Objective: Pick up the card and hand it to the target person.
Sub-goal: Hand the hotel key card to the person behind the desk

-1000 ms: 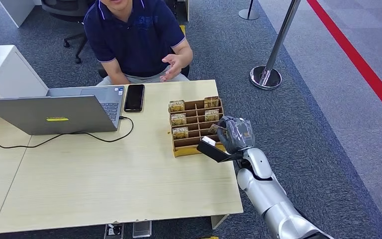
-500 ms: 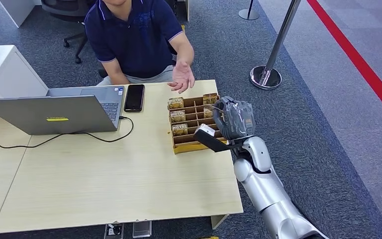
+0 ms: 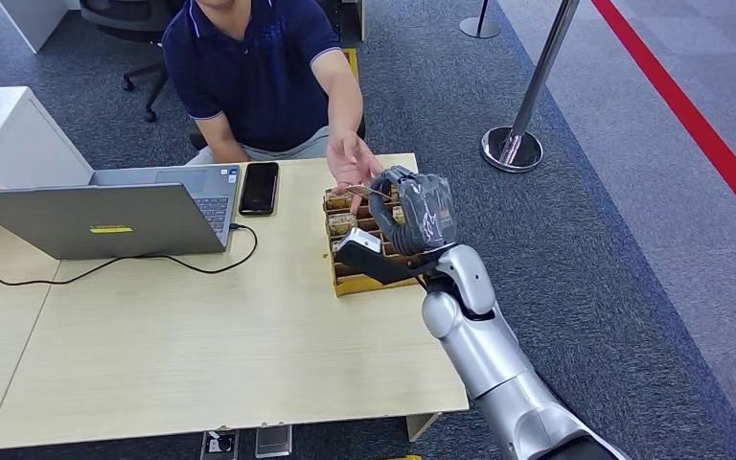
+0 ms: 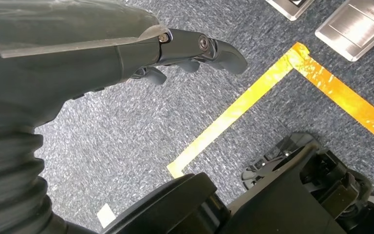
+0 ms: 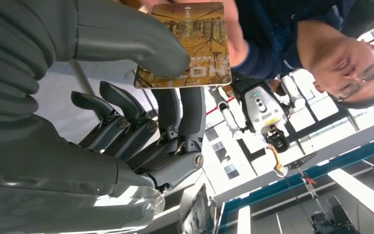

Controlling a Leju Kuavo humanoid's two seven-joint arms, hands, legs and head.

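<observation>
My right hand (image 3: 412, 216) is raised over the far end of the wooden card box (image 3: 345, 285) and pinches a brown-gold card (image 5: 195, 44) between thumb and fingers. In the head view the card (image 3: 368, 193) shows as a thin edge pointing at the person. The seated person in a dark blue shirt (image 3: 259, 67) reaches across the table, and their hand (image 3: 350, 165) is right at the card's far end. Whether they grip it is unclear. My left hand (image 4: 126, 53) hangs over the carpet, fingers loosely bent and holding nothing.
Several more cards stand in the box's slots (image 3: 342, 226). An open laptop (image 3: 96, 220) with a black cable (image 3: 105, 268) and a black phone (image 3: 259, 187) lie on the wooden table (image 3: 201, 355). A stanchion base (image 3: 512, 149) stands on the carpet at the right.
My right hand has risen and swung left and away from me with the card, towards the person. The person's hand has come forward and down to meet it.
</observation>
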